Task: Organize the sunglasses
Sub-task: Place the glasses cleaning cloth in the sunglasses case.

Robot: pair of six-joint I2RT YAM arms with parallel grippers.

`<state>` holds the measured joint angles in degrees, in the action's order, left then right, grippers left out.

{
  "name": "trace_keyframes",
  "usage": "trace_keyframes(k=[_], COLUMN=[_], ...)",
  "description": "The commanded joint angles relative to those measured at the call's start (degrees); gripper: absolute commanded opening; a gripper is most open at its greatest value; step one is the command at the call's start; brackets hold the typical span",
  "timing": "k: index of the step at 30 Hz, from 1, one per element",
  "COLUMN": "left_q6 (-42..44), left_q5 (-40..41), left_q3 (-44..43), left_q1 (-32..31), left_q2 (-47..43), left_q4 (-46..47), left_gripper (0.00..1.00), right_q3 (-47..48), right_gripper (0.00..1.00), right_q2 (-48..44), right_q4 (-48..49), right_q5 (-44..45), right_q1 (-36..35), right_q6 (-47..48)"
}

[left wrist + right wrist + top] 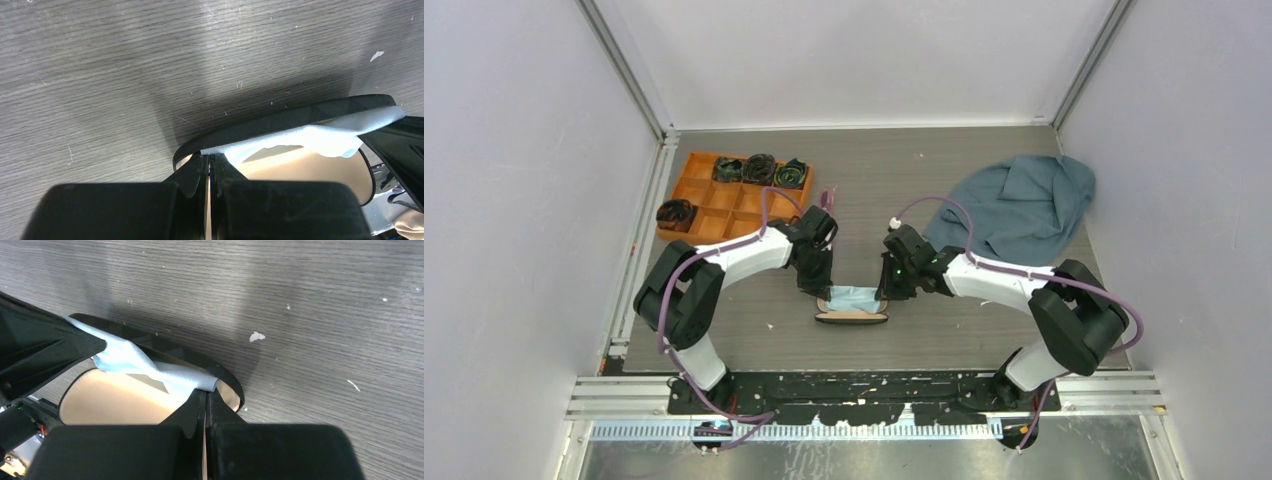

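From above, the two arms reach inward over the dark wood-grain table (944,335) and meet at an open black case (852,318), which lies between them near the front. A light-blue cloth (854,298) is draped across the case. The left gripper (821,288) is at the left end of the cloth and the right gripper (886,292) is at the right end. A small green light glows on the right wrist. At back left is an orange tray (709,197) with dark bundles (759,168) in several compartments. Just off the tray's right edge, behind the left arm, lies a thin pink-purple shape. It looks like the sunglasses (828,199), well apart from the case, but it is too small to be sure. A blue-grey towel (1014,205) is heaped at back right.

In the left wrist view, the left gripper's fingers are pressed together with only a hairline between them. Their tips are at the case's rounded end, where the cloth's corner runs into them, apparently pinched. The cloth lies along the black rim above the tan lining (300,170).

In the right wrist view, the right gripper's fingers are likewise closed tight. The other corner of the cloth ends exactly at their tips. The cloth runs in a ridge from there to the opposite gripper. A white fleck (257,336) lies on the table beyond.
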<state>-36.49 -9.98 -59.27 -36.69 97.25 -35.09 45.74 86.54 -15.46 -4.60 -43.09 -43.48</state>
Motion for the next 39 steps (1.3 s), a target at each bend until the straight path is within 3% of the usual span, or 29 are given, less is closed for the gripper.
trace_keyframes(k=[1, 30, 39], left_q6=[1.24, 3.92, 3.80], left_q5=[1.52, 4.44, 3.83], left_q3=[-1.29, -4.86, -5.02], left_q1=[-0.02, 0.03, -0.02], left_q2=[-1.91, 2.86, 0.28], left_q4=[-1.19, -4.07, -5.68], left_gripper=[0.00, 0.01, 0.14], right_q3=[0.09, 2.60, 2.52], right_gripper=[0.01, 0.03, 0.15], right_q2=[1.52, 5.69, 3.84], right_q4=[0.41, 0.40, -0.75], right_q5=[0.87, 9.03, 8.73], right_q1=[-0.41, -0.41, -0.38], right_q6=[0.30, 2.67, 2.44])
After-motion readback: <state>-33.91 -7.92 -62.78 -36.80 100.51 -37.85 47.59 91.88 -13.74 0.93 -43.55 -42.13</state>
